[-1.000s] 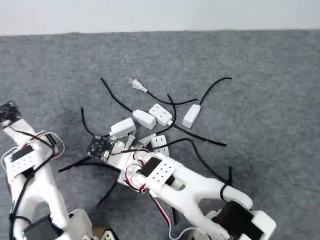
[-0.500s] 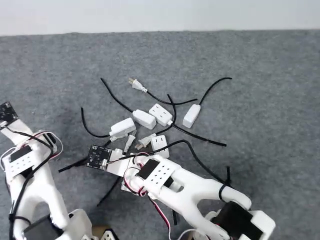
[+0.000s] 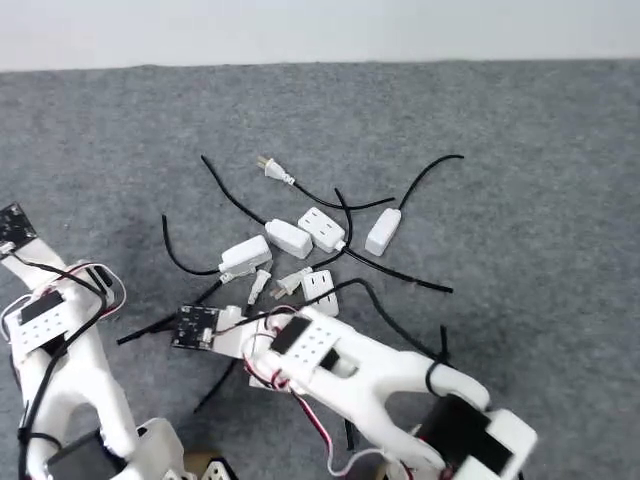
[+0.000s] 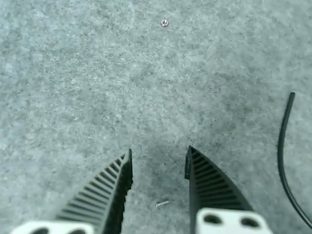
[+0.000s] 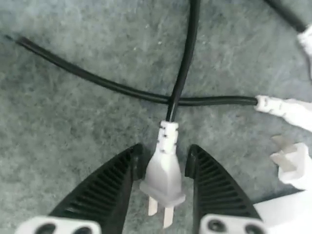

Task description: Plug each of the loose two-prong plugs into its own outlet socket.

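Got the white plastic two-prong plug [image 5: 163, 178] between the open black ribbed fingers [image 5: 117, 187] of the right tool [image 5: 163, 156], clear of both flanks. Long axis runs along the fingers, prongs point back toward the wrist, and its black cord [image 5: 187, 53] leads straight out ahead, crossing a second black cord [image 5: 87, 78] on the grey carpeted counter [image 5: 58, 136]. Reading the left tool [image 4: 158, 163] as spread apart over carpet off to the left side, well apart from the white outlet socket block [image 3: 322, 228] mid-counter.
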